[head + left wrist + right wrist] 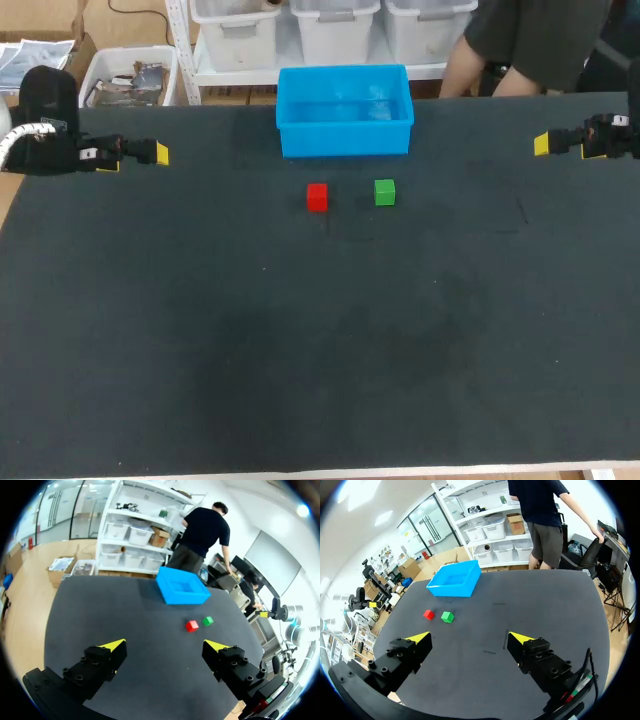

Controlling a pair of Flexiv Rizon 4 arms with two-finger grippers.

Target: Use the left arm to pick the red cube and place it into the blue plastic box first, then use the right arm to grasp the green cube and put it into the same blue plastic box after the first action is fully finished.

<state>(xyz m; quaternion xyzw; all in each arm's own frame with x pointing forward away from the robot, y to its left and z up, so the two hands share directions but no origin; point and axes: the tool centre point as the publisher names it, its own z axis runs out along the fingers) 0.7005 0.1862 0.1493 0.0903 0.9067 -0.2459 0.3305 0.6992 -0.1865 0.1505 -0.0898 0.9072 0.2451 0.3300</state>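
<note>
The left end effector [135, 156] hangs over the far left edge of the table [300, 350], its two yellow-tipped fingers spread wide with nothing between them. The right end effector [565, 146] mirrors it at the far right edge, likewise spread and empty. Both are well apart from the task's things, which seems to be a parked stance: it leaves the middle of the table free and gives each wrist view an unblocked look at the cubes.

The red cube [317, 197] sits flat on the table near the middle, a little toward the far side. The green cube [385, 192] sits to its right, near it but not touching. That gap probably matters, since it should let a finger come down beside the red cube without nudging the green one. Red lies on the left arm's side and green on the right arm's, which suits the order the task sets.

The blue box [345, 135] stands just beyond both cubes at the far middle of the table, open on top and empty as far as can be seen. Being so near, it should make each carry short.

Nothing is grasped, so the task looks unstarted. The left arm's pick of the red cube comes first, and the right arm has reason to wait.
</note>
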